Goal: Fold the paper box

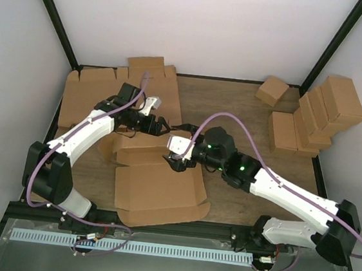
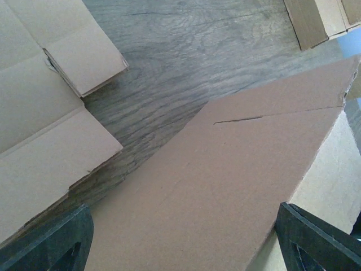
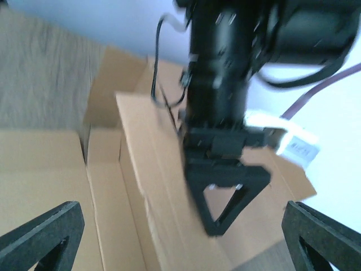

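The wooden surface (image 1: pixel 235 109) looks smooth. The paper box (image 1: pixel 154 171) lies in the middle of it, straight ahead of both arm bases. Its largest panel (image 1: pixel 161 198) lies flat on the near side and its far half is partly folded up. Nothing pins that flat panel, so a sideways shove on any wall would probably slide the whole blank rather than crease it. Just beside the paper box, at its far left, sits the pile of flat blanks (image 1: pixel 88 96); a far flap pushed outward could snag on the pile or drag a spare sheet along. The ready-made boxes (image 1: pixel 312 117) stand well to the right of the paper box and seem out of harm's way. On the paper box's far half a raised wall (image 3: pixel 149 186) stands with nothing holding it, and I judge it liable to sag back down, since creased cardboard tends to relax. The left fingers (image 2: pixel 53 243) are spread wide over a tilted panel (image 2: pixel 225 192) of the paper box and grip nothing. If they close without being square to an edge, they could crumple the panel or tear it at the slit (image 2: pixel 237 119). The right fingers (image 3: pixel 39 237) are likewise wide apart and empty, on the near side of that wall and facing the left fingers closely enough that a careless advance could bring the two together.
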{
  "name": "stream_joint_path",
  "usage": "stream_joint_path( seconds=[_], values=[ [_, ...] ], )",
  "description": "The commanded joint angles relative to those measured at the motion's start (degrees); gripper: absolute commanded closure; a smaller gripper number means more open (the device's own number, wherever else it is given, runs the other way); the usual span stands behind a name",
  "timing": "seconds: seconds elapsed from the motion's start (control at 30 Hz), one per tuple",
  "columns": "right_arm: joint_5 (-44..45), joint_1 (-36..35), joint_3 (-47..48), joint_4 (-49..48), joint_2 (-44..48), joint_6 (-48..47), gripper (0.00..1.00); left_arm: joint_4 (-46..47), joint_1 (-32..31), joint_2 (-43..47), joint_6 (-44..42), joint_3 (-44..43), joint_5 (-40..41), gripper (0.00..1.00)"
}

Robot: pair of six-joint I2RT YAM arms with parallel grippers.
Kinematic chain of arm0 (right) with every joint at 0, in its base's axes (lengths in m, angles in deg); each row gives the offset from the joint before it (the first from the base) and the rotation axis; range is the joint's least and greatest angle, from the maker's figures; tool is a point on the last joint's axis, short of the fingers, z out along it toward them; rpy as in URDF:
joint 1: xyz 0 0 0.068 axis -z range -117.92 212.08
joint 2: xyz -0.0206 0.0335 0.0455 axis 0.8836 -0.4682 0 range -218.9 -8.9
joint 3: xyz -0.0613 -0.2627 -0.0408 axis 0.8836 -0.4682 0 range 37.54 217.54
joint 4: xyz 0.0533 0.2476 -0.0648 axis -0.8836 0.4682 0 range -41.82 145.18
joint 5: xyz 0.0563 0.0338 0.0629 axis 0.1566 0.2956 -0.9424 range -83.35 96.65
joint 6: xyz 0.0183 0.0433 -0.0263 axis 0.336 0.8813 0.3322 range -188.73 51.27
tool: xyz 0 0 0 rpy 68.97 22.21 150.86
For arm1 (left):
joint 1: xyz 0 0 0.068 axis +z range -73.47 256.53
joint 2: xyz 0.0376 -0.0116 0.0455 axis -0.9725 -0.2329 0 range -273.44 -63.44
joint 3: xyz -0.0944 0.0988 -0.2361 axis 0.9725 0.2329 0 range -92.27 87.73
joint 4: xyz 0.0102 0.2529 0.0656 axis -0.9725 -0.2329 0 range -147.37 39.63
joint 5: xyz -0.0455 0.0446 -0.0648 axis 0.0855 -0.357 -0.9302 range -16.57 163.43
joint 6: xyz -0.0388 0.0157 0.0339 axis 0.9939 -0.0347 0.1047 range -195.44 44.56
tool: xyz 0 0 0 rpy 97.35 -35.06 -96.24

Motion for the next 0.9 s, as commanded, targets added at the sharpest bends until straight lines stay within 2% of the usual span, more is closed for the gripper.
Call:
stream_joint_path(
  seconds=[0.0,0.2,0.23,0.3,0.33,0.43,0.5,0.63,0.87],
  values=[
    [-5.92,-0.42,1.94,-2.97,3.74,13.05,0.0,-4.58,-0.93,-0.56,-1.64,2.95,3.06,0.09],
    [-2.87,-0.22,1.41,-5.0,5.87,34.66,0.0,-4.8,-0.94,0.62,-1.74,3.28,4.28,0.09],
    [0.1,-0.2,1.15,-5.05,6.57,40.73,0.0,-4.62,-0.93,0.73,-1.57,3.17,4.37,0.09],
    [14.04,0.74,0.99,-0.62,8.58,58.3,0.0,-4.28,-0.95,1.03,-1.1,2.99,4.46,0.09],
    [13.44,3.11,0.33,1.83,10.47,62.99,0.0,-4.05,-0.92,1.3,-1.0,3.04,4.53,0.09],
    [-6.27,13.66,-3.46,3.56,12.65,70.06,0.0,-3.35,-0.89,2.19,-0.57,3.31,5.04,0.11],
    [-11.68,17.76,-4.3,7.23,11.02,73.43,0.0,-2.74,-0.93,2.85,-0.37,3.4,5.02,0.12],
    [-9.55,18.34,-4.75,13.1,7.45,73.86,0.0,-1.9,-0.93,3.96,-0.6,3.52,3.98,0.12],
    [-10.34,18.96,-5.67,9.72,5.07,75.4,0.01,-2.06,-0.94,3.47,-1.64,3.41,1.97,0.12]
  ],
)
